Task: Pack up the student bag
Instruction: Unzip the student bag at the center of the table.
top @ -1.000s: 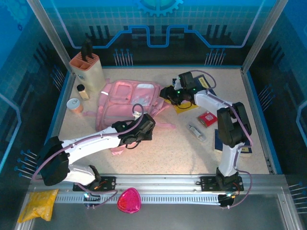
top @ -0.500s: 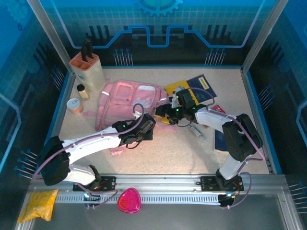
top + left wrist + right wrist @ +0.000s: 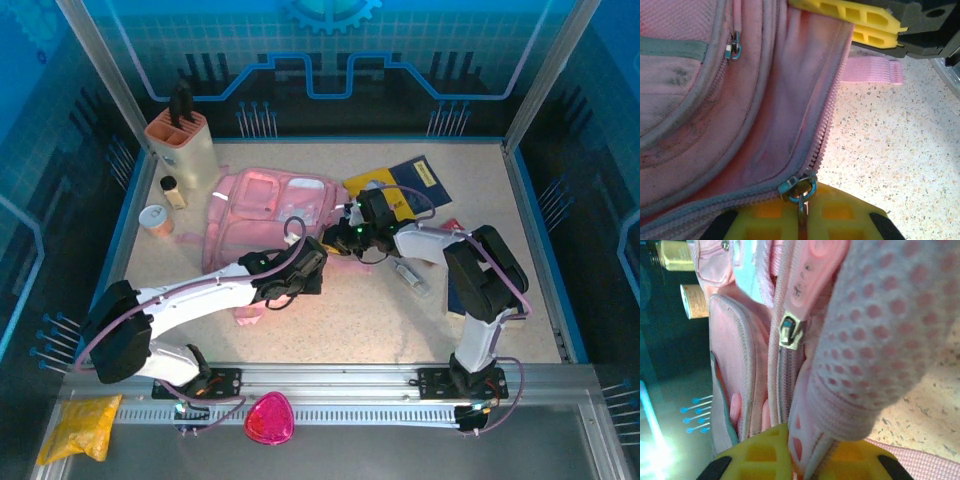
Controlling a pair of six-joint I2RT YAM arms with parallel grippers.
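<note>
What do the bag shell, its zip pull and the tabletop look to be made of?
Bag: soft woven pink fabric, matte; weave and folds show, with grey scuffs. Zip pull: likely metal, a shiny bluish ring. Table: hard speckled surface, stone-look, possibly laminate.

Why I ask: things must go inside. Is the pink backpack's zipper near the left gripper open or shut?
Open, at least partly: on the backpack, the zipper teeth lie unjoined beyond the slider, baring pink lining.

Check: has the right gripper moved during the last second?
Yes. The right gripper came away from the speckled table's back edge, toward the arm bases, onto the right side of the soft pink fabric backpack.
</note>
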